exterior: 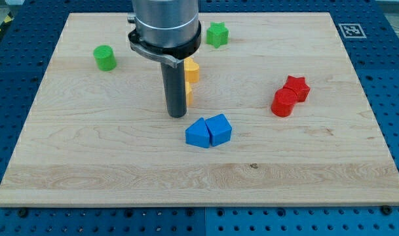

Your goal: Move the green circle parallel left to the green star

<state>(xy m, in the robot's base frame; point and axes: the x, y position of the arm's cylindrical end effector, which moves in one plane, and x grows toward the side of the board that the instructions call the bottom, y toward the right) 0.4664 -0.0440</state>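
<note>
Blue blocks (208,131) lie nearest; my tip (177,116), a plain rod, grips nothing; green circle (105,58) stands upright.

Legible text, numbers, brands: none on any item in view.

Signs: one black-and-white square fiducial marker (350,30), printed on the blue surface just outside the far right corner of the wooden worktop (120,164); its pattern is coded, not readable as characters.

Blocks: plain coloured faces, unlabelled.

Arm housing: no lettering can be made out.
</note>
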